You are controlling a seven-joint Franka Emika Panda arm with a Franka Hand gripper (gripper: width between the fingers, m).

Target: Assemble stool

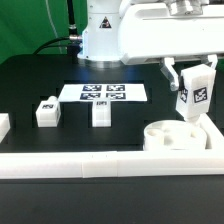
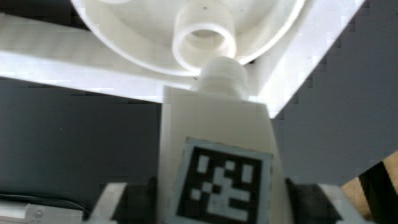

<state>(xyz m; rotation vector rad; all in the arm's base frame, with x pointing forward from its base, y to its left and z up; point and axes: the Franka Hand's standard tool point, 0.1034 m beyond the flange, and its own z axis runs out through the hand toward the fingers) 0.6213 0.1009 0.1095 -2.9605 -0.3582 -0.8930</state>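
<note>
The round white seat (image 1: 172, 136) lies at the exterior view's right, against the long white rail, sockets up. My gripper (image 1: 195, 90) is shut on a white tagged leg (image 1: 194, 100) and holds it tilted just above the seat. In the wrist view the held leg (image 2: 221, 150) points its tip at a round socket (image 2: 206, 42) of the seat (image 2: 134, 30), very close to it. My fingers (image 2: 121, 205) press the leg's sides. Two more legs (image 1: 46, 112) (image 1: 101, 115) lie on the black table, left of centre.
The long white rail (image 1: 90, 163) runs along the table's front, with a short piece (image 1: 3, 124) at the far left. The marker board (image 1: 104, 93) lies flat behind the loose legs. The robot base (image 1: 100, 40) stands at the back.
</note>
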